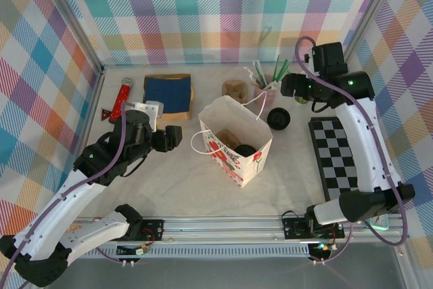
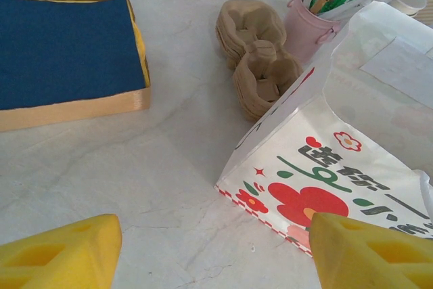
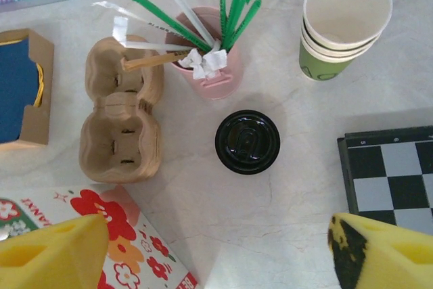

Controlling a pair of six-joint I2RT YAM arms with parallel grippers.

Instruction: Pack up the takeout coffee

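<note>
Sitting inside the paper bag, the takeout coffee [image 3: 247,141] looks light and crushable; pinch its paper body gently at mid-height.

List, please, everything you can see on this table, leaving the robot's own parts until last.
takeout coffee: one, black lid, inside the bag
cup lids: black, on the table right of the bag
paper bag: one, white with red flowers, centre, open
pulp carriers: one stack, brown, behind the bag
straw holder: one, pink, green and white straws, beside the carriers
cup stack: one, green and white, back right
box: one, tan with blue top, back left
red tool: one, left of the box
checkerboard: one, black and white, right
left hand: open, yellow pads, facing the bag
right hand: open, above the back right, by the straw holder
</note>
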